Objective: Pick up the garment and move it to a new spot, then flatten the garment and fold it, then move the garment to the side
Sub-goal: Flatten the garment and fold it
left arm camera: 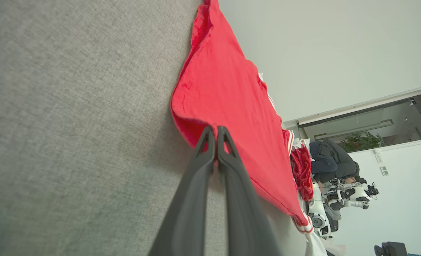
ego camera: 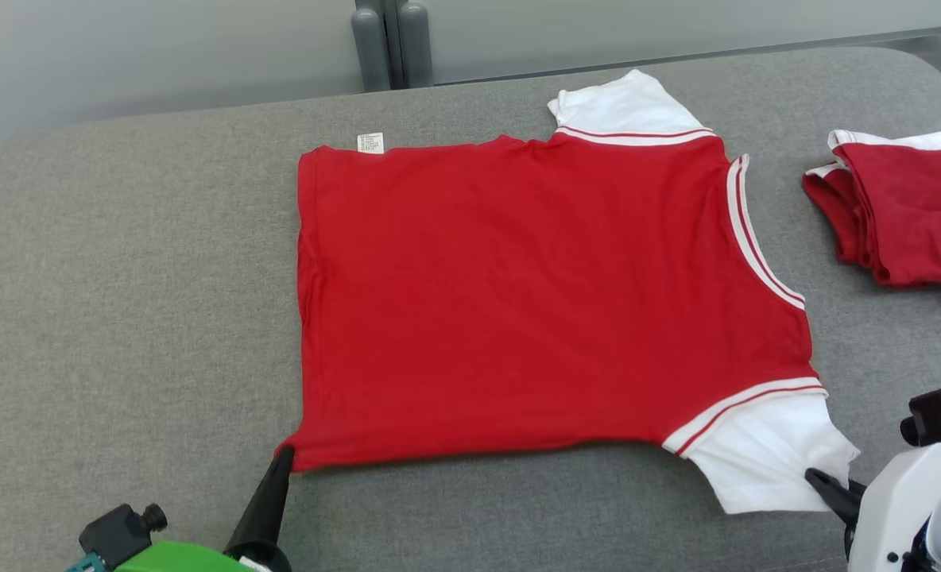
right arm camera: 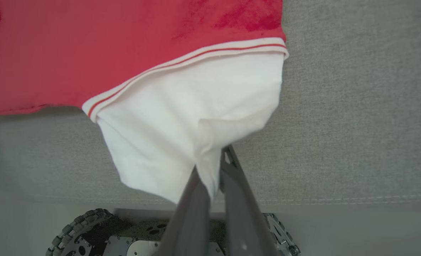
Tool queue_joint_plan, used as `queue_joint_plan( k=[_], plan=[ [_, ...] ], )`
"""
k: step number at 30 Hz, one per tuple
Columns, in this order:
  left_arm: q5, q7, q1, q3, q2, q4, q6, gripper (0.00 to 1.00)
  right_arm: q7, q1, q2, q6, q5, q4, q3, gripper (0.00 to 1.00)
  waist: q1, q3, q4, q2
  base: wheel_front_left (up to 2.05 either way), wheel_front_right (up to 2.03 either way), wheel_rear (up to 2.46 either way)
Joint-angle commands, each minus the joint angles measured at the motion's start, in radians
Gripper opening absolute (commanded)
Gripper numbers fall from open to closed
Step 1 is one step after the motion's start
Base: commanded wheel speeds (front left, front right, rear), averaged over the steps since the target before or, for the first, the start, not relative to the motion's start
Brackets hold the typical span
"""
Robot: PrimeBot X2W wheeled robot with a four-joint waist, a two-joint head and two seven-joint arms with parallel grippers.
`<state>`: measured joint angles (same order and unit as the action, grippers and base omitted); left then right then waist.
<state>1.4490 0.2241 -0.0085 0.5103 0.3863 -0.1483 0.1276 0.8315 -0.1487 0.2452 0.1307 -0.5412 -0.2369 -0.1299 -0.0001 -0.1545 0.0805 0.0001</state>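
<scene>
Garment [ego camera: 518, 302], one, spread flat, one folded pile [ego camera: 908, 214] nearby

A folded red-and-white shirt [ego camera: 904, 214] lies on the grey cloth-covered table [ego camera: 121, 278], toward its right edge.

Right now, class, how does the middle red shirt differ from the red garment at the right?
The middle shirt lies spread flat; the right garment is folded small. The left gripper and right gripper pinch the middle shirt; the right garment lies free. Both are red and white.
</scene>
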Motion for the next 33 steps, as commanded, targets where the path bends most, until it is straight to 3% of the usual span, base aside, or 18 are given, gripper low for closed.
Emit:
queue_joint_plan(
  k=[1,7,15,23,33],
  plan=[
    [0.005,-0.008,0.029,0.006,0.016,-0.014,0.005,0.00,0.019,-0.024,0.004,0.000,0.005,-0.005,-0.008,0.00,0.0001,0.002,0.002,-0.0001,0.00,0.00,0.00],
    [0.010,-0.030,0.072,0.024,0.029,-0.029,-0.024,0.00,0.103,-0.090,-0.018,0.000,0.004,-0.036,-0.026,0.00,0.0001,0.007,0.003,-0.0001,0.00,0.00,0.00],
    [0.001,-0.034,0.039,0.023,0.018,0.016,-0.021,0.00,0.041,-0.018,-0.043,0.000,0.021,-0.071,-0.055,0.00,0.0001,0.004,-0.009,-0.0001,0.00,0.00,0.00],
    [-0.010,-0.066,-0.089,0.033,-0.022,0.039,-0.020,0.00,-0.002,0.148,-0.014,0.000,0.016,0.008,-0.012,0.00,0.0001,-0.025,-0.035,-0.0001,0.00,0.00,0.00],
    [-0.026,-0.072,-0.268,0.027,-0.096,-0.107,-0.013,0.00,-0.110,0.346,0.026,0.000,0.039,0.180,0.062,0.00,0.0001,-0.058,-0.057,-0.0001,0.00,0.00,0.00]
  ],
)
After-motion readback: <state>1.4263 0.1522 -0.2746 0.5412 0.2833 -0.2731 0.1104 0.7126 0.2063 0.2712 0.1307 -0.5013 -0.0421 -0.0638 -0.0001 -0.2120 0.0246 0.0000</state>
